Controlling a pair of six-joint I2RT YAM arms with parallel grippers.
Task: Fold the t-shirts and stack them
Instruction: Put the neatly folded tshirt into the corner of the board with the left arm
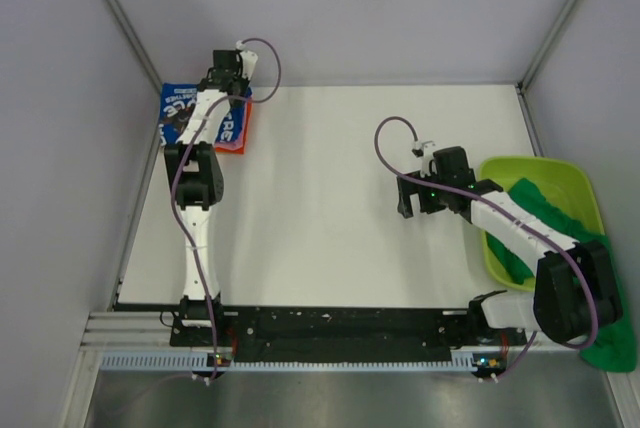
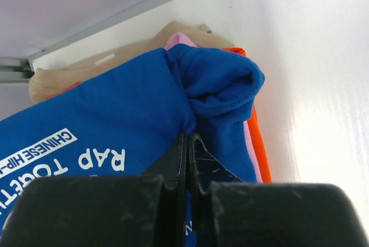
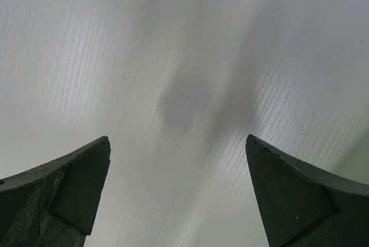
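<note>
The royal blue t-shirt with white lettering lies on top of a stack in the far left corner. In the left wrist view the blue shirt covers a pink shirt, whose edge shows beneath it. My left gripper is over the stack's far right corner. Its jaws are shut on a bunched fold of the blue shirt. The green shirt hangs over the lime tub at the right. My right gripper is open and empty above bare table.
An orange cloth and a beige cloth lie under the stack. The lime-green tub stands at the right table edge. More green cloth hangs off the near right corner. Walls close in on the left, back and right.
</note>
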